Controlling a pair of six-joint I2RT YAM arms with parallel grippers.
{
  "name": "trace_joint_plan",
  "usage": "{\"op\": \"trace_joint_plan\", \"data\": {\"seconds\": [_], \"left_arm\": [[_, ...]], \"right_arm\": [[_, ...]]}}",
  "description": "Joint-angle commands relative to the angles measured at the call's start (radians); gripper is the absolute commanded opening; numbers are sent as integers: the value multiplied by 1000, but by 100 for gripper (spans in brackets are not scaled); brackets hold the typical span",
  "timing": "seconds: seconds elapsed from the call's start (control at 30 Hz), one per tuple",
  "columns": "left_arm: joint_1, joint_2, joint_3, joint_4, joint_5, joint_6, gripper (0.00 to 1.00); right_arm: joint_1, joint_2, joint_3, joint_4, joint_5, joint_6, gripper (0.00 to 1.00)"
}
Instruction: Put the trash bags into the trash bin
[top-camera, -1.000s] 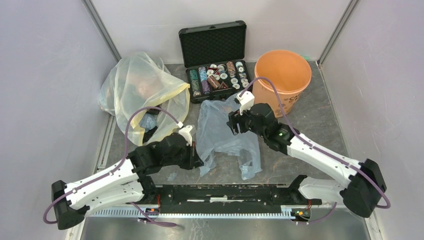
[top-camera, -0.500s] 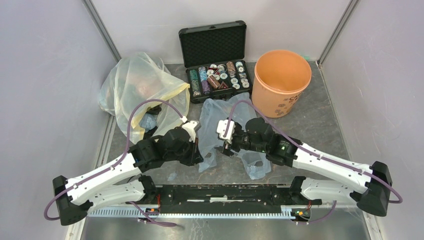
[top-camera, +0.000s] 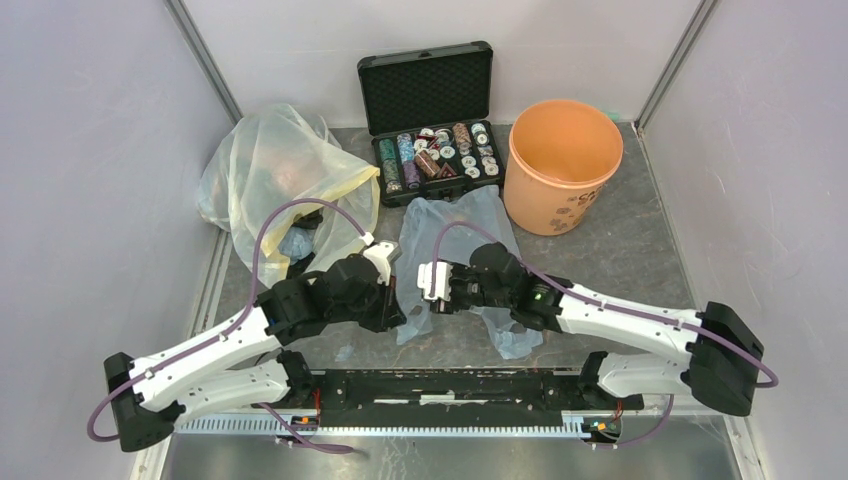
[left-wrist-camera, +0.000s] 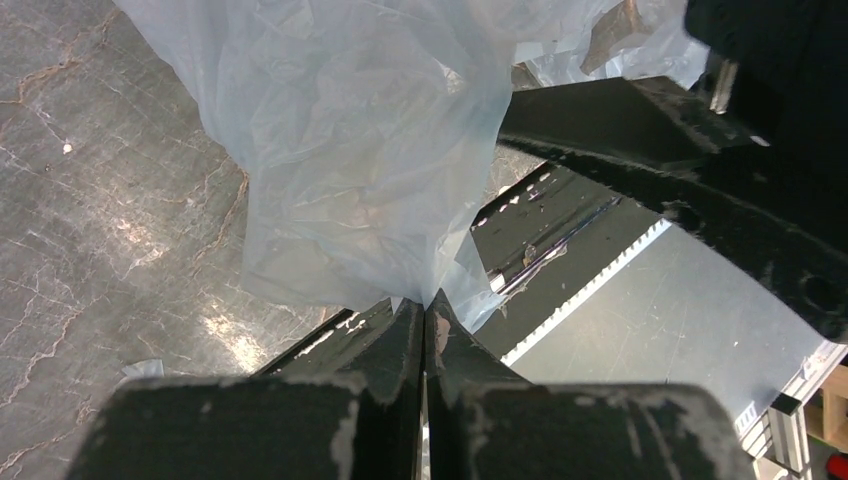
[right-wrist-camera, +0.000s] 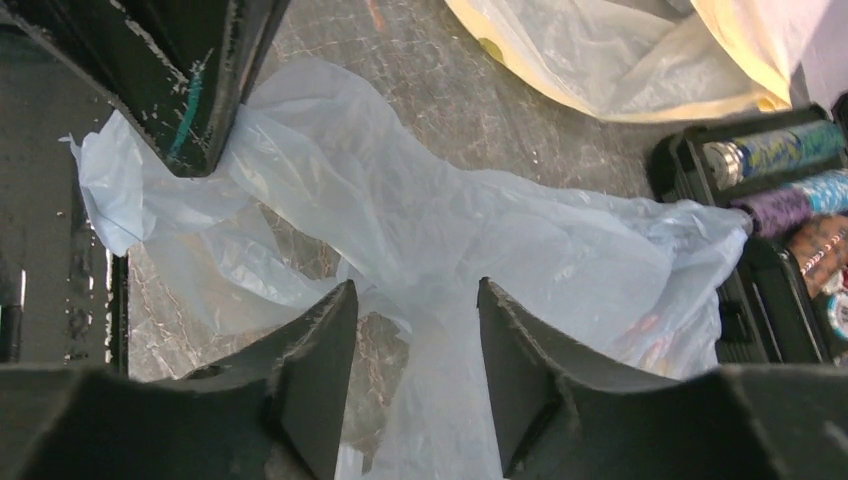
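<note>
The trash bag (top-camera: 455, 235), thin, crinkly and pale blue, lies spread on the table between the two arms. My left gripper (top-camera: 400, 312) is shut on the bag's near edge; in the left wrist view the film (left-wrist-camera: 370, 150) fans out from the pinched tips (left-wrist-camera: 425, 305). My right gripper (top-camera: 428, 300) sits low over the bag right beside the left one. Its jaws (right-wrist-camera: 415, 290) stand open with a fold of the bag (right-wrist-camera: 480, 230) lying between them, not clamped. The trash bin (top-camera: 563, 165), an orange-tan bucket with paw prints, stands upright at the back right.
A large yellowish translucent bag (top-camera: 280, 170) lies at the back left. A black foam-lined case (top-camera: 430, 90) stands open at the back centre, filled with poker chips, just behind the blue bag. A black rail (top-camera: 440, 385) runs along the near edge. Walls close both sides.
My right arm swung from beside the bin leftward and down onto the bag, ending next to the left gripper. The left gripper kept its pinch and barely moved.
</note>
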Motion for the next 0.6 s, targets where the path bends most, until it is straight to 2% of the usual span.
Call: {"op": "trace_joint_plan", "data": {"seconds": [0.0, 0.1, 0.17, 0.2, 0.27, 0.37, 0.43, 0.57], "left_arm": [[-4, -27, 24, 11, 4, 38, 4], [-4, -40, 16, 22, -7, 35, 15], [-4, -48, 8, 34, -37, 28, 32], [-4, -56, 6, 40, -44, 25, 44], [-3, -79, -3, 46, -72, 7, 61], [-4, -142, -24, 63, -120, -17, 76], [-4, -188, -38, 74, -151, -30, 81], [-4, -269, -80, 113, -197, -21, 82]], "right_arm": [[3, 66, 83, 47, -100, -30, 47], [4, 115, 138, 16, -144, -18, 18], [3, 120, 143, 48, -116, 14, 6], [0, 112, 128, 86, -76, 47, 0], [-10, 101, 104, 150, -57, 97, 0], [-30, 113, 121, 172, -56, 163, 0], [-42, 129, 147, 166, -52, 198, 0], [-65, 155, 179, 175, -52, 263, 0]]}}
